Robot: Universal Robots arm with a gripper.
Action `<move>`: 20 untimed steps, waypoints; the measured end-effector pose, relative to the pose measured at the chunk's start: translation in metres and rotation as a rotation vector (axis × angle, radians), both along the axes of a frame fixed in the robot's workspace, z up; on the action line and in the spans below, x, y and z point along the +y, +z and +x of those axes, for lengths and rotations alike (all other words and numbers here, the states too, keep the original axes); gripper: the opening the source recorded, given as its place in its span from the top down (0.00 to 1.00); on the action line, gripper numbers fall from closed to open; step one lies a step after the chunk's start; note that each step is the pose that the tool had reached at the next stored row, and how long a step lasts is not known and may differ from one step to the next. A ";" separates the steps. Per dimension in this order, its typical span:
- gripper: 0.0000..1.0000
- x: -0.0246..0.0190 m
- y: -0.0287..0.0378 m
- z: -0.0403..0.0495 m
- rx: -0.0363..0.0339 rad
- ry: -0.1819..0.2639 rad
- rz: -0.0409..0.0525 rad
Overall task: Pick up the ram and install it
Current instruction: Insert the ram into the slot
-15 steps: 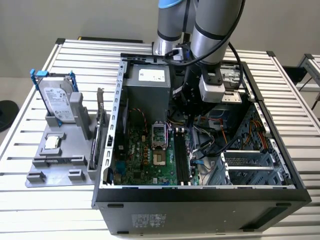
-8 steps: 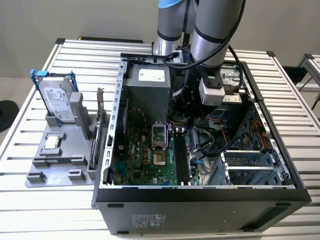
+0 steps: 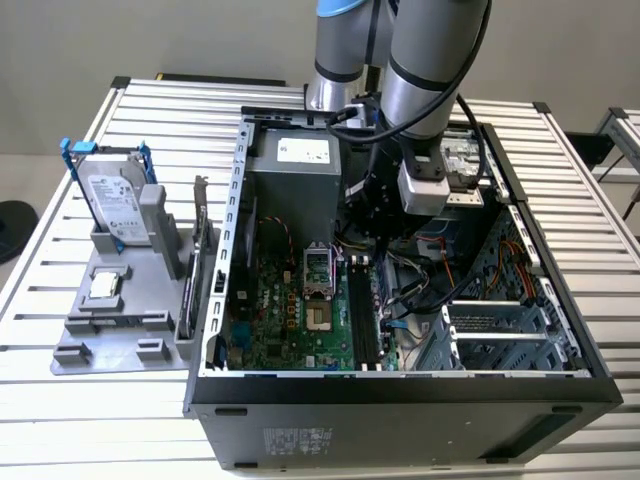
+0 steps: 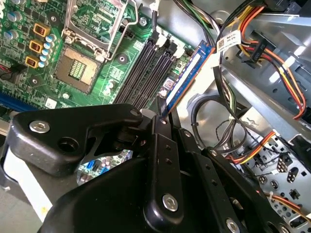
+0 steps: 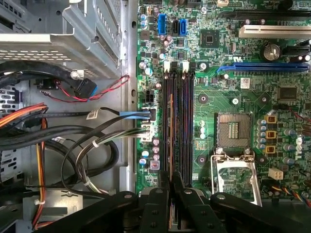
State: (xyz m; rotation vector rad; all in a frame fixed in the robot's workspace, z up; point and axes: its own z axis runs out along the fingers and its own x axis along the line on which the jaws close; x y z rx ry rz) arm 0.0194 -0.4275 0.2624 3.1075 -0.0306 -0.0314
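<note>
On the exterior view's left, a grey holder tray (image 3: 120, 325) sat on the slatted surface (image 3: 60, 420). It carried an upright hard drive (image 3: 112, 205) in a blue frame, and an expansion card (image 3: 197, 265) stood on edge at the tray's side nearest the open computer case (image 3: 400, 400). A small square chip (image 3: 103, 286) lay flat on the tray.

Further toward the exterior view's right, the case lay open with its green motherboard (image 3: 285, 320) exposed. The arm (image 3: 420, 60) reached down into the case above the dark memory slots (image 3: 362, 320), beside the open processor socket (image 3: 318, 285). The pincer (image 3: 385, 215) hung low among the cables there.

In the second wrist view, the pincer (image 4: 162, 116) was clamped on the ram (image 4: 187, 75), its fingers drawn together on the near end of the stick. The ram appeared edge-on as a narrow blue-green strip. Its long axis ran away from the pincer, roughly parallel to the black memory slots (image 4: 148, 68) and just beside them on the side toward the cables. Whether it touched a slot could not be told.

In the first wrist view, the pincer (image 5: 171, 187) sat at the near end of the memory slots (image 5: 177, 121), which ran lengthwise away from it. The ram (image 5: 171, 131) showed as a thin edge lined up along those slots.
</note>
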 end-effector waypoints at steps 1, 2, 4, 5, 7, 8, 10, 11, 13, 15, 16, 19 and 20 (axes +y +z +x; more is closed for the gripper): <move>1.00 0.0000 0.0000 0.0000 0.0000 0.000 0.0000; 1.00 0.0000 0.0000 0.0000 0.0000 0.000 0.0001; 1.00 -0.0009 -0.0001 0.0000 0.0000 0.000 0.0002; 1.00 -0.0018 -0.0001 0.0001 0.0000 0.000 0.0002; 1.00 -0.0031 -0.0005 0.0000 0.0000 0.000 0.0002; 1.00 -0.0032 -0.0014 0.0000 -0.0001 0.000 0.0004; 1.00 -0.0037 -0.0034 0.0000 0.0000 0.000 0.0001; 1.00 -0.0040 -0.0046 0.0000 0.0000 0.000 0.0002; 1.00 -0.0056 -0.0062 0.0001 0.0001 0.000 -0.0001; 1.00 -0.0071 -0.0078 0.0000 0.0000 0.000 0.0002; 1.00 -0.0079 -0.0088 0.0000 0.0000 0.000 0.0002; 1.00 -0.0099 -0.0111 0.0000 0.0000 0.000 0.0000; 1.00 -0.0105 -0.0119 0.0000 0.0000 0.000 0.0001</move>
